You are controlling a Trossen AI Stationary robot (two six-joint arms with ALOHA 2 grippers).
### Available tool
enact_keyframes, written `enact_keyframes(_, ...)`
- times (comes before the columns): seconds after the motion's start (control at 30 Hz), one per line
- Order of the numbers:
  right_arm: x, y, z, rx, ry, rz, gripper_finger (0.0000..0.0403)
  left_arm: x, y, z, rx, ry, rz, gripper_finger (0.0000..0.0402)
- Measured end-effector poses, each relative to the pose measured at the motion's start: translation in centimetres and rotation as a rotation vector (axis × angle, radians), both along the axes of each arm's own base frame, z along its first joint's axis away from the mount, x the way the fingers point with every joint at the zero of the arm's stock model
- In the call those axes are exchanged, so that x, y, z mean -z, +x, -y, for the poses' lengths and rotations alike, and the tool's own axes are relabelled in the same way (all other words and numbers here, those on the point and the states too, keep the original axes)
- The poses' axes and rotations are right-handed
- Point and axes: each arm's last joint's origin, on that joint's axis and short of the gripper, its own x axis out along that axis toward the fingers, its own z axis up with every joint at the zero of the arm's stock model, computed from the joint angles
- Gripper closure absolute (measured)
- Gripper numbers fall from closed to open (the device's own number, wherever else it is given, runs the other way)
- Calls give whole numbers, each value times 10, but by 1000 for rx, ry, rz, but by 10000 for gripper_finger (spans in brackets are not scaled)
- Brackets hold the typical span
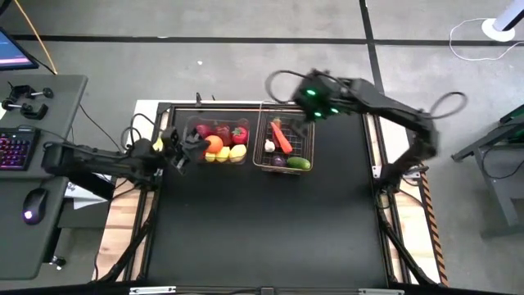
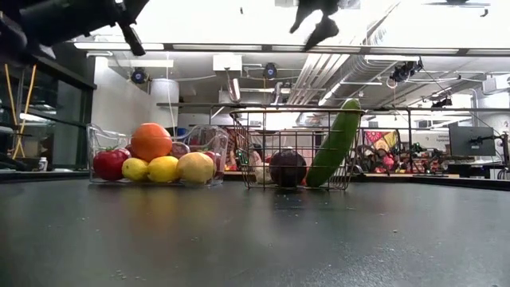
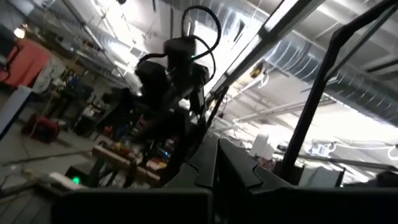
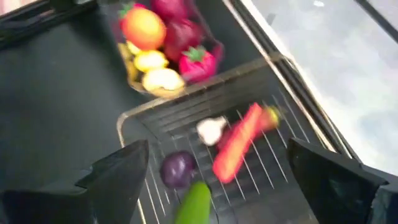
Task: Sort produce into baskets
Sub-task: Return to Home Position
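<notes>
Over the black tabletop (image 1: 262, 229), right gripper (image 4: 216, 155) gapes empty, left gripper (image 3: 214, 177) sits closed; the green toy cucumber (image 2: 336, 143) in the copper wire-mesh basket (image 1: 259, 143) looks light, slick, best pinched mid-length.

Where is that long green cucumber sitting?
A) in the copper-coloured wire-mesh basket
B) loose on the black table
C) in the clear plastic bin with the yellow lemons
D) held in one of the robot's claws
A: the long green cucumber leans inside the copper-coloured wire-mesh basket, next to the round purple eggplant.
</notes>
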Motion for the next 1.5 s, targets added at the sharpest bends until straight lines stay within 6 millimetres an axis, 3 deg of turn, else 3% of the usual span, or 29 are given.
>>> enact_keyframes(0.27,16,-80,-43,170,106,150,31,36,-22,6,-67,-52,-14,401)
enact_keyframes(0.33,17,-94,-50,193,139,179,31,33,-23,6,-69,-44,-27,401)
enact_keyframes(0.47,20,-113,-62,229,206,186,31,37,-27,6,-74,-35,-69,401)
enact_keyframes(0.6,31,-129,-76,207,318,52,31,39,-31,5,-68,-36,-87,401)
enact_keyframes(0.73,47,-140,-92,181,304,-14,45,37,-33,5,-79,-15,-79,401)
enact_keyframes(0.9,76,-157,-114,170,284,87,131,36,-34,5,-95,15,-75,401)
enact_keyframes(1.17,151,-155,-133,59,245,432,381,37,-34,5,-92,10,-79,401)
enact_keyframes(1.33,184,-157,-123,44,235,637,382,37,-34,5,-92,10,-79,401)
enact_keyframes(1.5,198,-165,-110,18,186,833,398,36,-35,5,-92,10,-75,401)
